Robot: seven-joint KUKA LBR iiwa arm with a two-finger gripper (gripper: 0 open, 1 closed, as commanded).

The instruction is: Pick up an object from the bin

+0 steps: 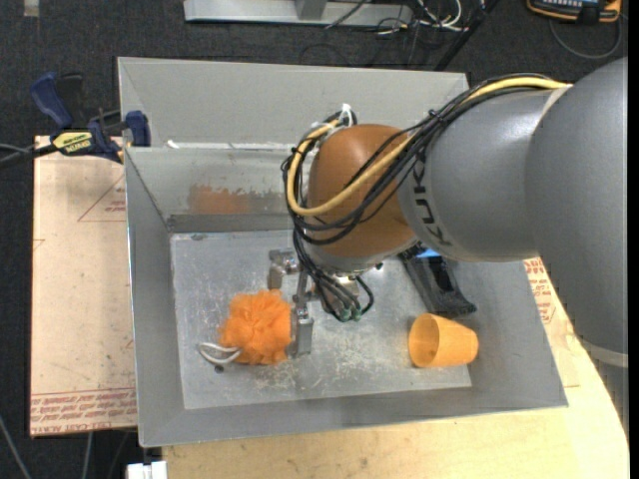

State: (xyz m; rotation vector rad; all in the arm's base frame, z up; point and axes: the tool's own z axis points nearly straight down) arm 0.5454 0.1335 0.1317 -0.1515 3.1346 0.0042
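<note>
An orange mesh pouf (258,327), roundish and without a clear long axis, is seen at 7 o'clock in the bin (150,267), its white loop (215,352) pointed to 8 o'clock. The gripper (292,295) is spread and empty at the pouf's 3 o'clock side.

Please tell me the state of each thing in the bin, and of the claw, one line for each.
Orange mesh bath pouf: lying loose on the bin floor, its white cord loop at its lower left.
Orange plastic cup: tipped on its side, apart from the pouf.
Black and blue object: partly hidden under the arm, state unclear.
Claw: low in the bin, at the pouf's right edge.
</note>
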